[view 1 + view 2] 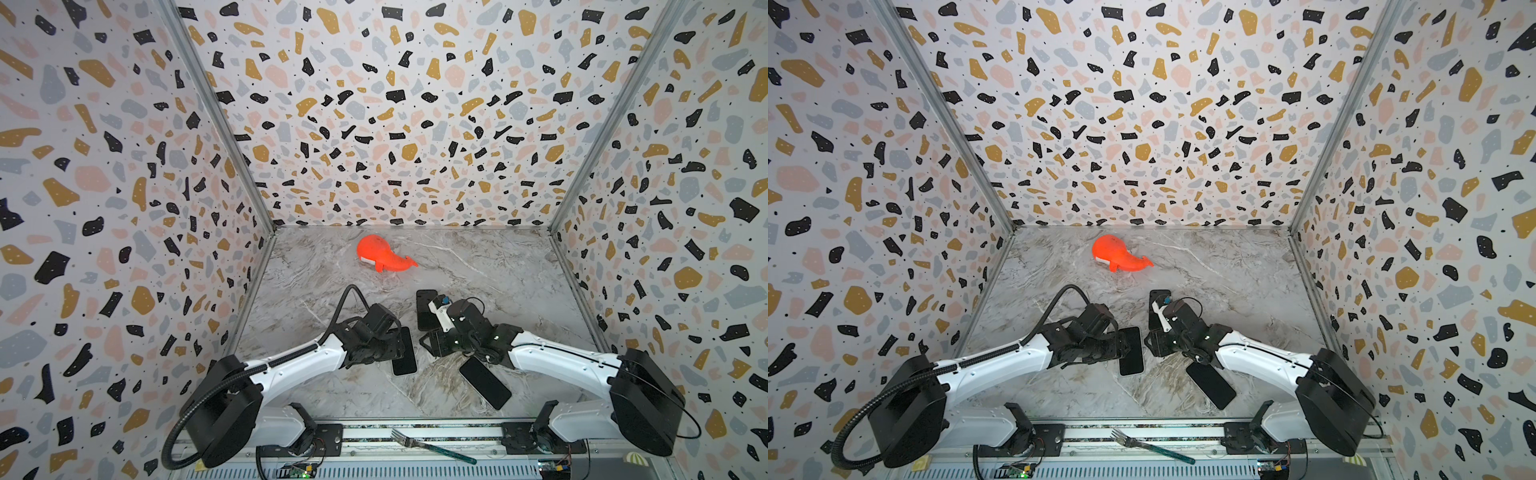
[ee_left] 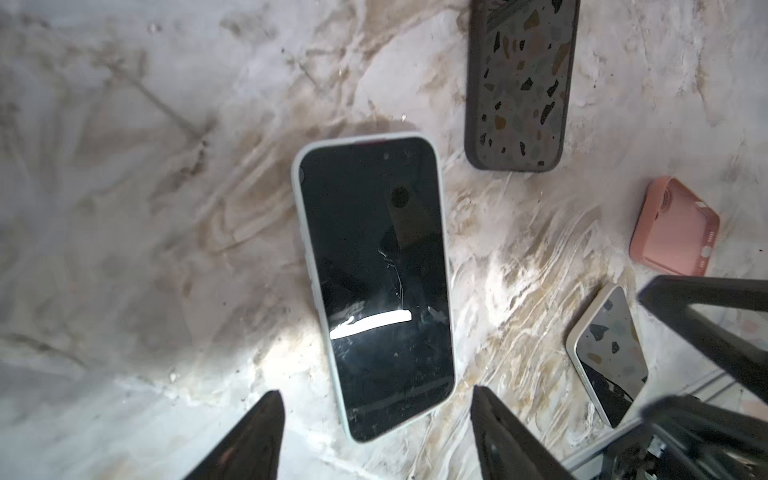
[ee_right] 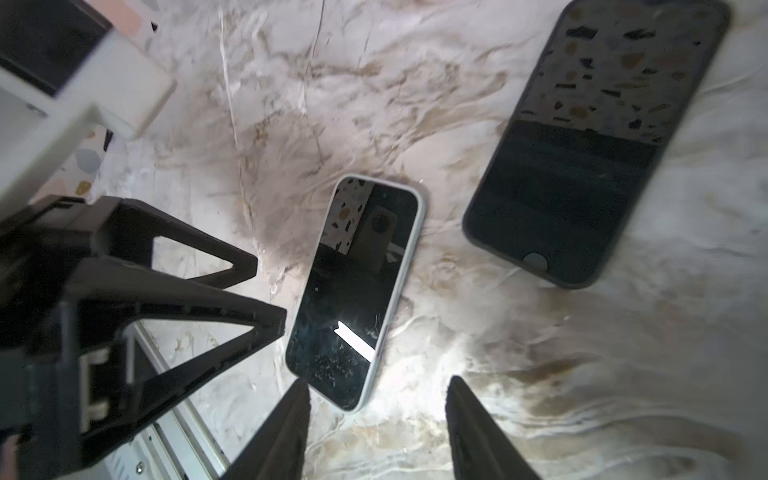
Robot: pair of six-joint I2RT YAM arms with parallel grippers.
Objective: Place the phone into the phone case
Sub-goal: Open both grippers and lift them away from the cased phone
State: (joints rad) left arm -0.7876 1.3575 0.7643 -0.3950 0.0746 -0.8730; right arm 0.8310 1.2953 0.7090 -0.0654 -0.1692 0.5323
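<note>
Nearest me, a fork point(image 1: 432, 449) lies on the rail just outside the near edge of the bench point(image 1: 498, 270). On the bench, close to that edge and right of the middle, a second phone point(image 1: 486, 384) lies askew and face up. In both top views its far end slips under my right arm.

Next in, about midway between the left and right edges and in the near half, is the phone point(image 2: 374, 270) I care about. It lies face up, its long axis running near to far, and the pale case point(image 2: 297, 170) wraps all round its rim, so I read it as seated. My left gripper point(image 2: 376, 392) hangs over its near end, jaws spread wide, a finger on either side and nothing clamped. My right gripper point(image 3: 378, 382) hangs just right of that same end, jaws also parted and empty. One of its fingertips overlaps the phone's corner in the right wrist view, and I cannot tell whether it touches.

Just beyond, slightly rightward, a dark-cased phone point(image 3: 594, 145) lies face up. In the left wrist view a pink case point(image 2: 673, 228) lies beside it, toward the right edge. Well beyond, near the far edge and a little left of middle, is an orange whale toy point(image 1: 380, 255).
</note>
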